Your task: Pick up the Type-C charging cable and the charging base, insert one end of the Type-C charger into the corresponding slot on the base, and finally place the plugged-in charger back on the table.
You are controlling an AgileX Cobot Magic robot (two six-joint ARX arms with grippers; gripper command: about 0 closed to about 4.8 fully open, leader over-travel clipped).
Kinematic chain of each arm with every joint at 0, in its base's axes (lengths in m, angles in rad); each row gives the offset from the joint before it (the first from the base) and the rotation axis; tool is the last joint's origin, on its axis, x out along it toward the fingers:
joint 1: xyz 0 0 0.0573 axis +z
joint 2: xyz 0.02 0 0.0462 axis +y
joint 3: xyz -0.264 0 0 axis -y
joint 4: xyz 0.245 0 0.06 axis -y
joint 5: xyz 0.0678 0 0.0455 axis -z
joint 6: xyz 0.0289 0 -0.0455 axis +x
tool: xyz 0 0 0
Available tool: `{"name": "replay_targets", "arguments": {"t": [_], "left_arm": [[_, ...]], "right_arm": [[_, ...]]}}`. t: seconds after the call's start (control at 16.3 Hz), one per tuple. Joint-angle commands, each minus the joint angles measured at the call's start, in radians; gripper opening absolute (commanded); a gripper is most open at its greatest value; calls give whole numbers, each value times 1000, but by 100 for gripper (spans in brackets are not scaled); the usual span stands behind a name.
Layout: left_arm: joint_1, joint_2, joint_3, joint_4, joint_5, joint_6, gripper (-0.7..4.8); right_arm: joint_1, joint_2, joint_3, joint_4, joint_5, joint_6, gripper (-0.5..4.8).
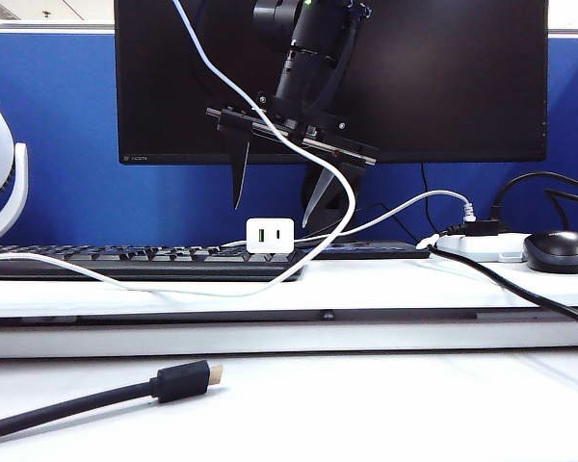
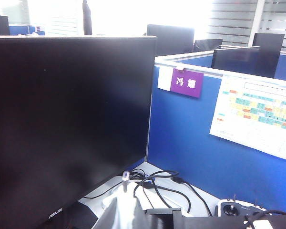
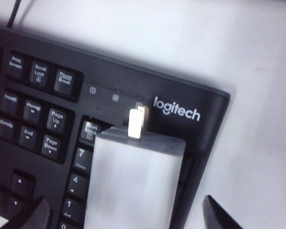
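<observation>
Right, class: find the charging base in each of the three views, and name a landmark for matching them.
Exterior view: the charging base sits on the keyboard, under the open right gripper.
Left wrist view: not in it; the shut left gripper faces the monitor.
Right wrist view: between the gripper's fingers, over the number pad.
Landmark: the keyboard; for the left wrist view, the monitor.

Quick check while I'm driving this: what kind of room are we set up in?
Most likely an open-plan office desk. A black monitor and Logitech keyboard sit on the white table, blue cubicle partitions carry a pinned schedule, and more monitors show beyond them.
</observation>
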Motion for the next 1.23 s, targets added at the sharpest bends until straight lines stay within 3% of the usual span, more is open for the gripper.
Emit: {"name": "replay_targets", "arguments": {"t": [0.06,0.43,0.55,0.68,0.74,0.86,1.04,1.23], "left_arm": [[0,-10,3,2,4,1,-5],[0,-16,3,-3,4,1,-5],[0,-17,3,-3,4,1,-5],[0,-17,3,-5,4,0,-5],[0,-17,3,-6,4,0,-5],[0,-17,3,-19,4,1,-5],[0,-26,3,-48,4,1,-5],[0,-42,3,-48,3,1,-5]], "right_arm": [[2,14,4,6,0,0,419],[11,51,5,-14,-7,1,406],[14,52,5,-25,-7,0,260],[16,53,5,-25,-8,0,238],[16,53,5,-25,-9,0,187],[15,53,5,-21,-31,0,12],[-16,33,5,-16,-241,-1,-5],[-81,-53,5,-10,-354,5,-5]]}}
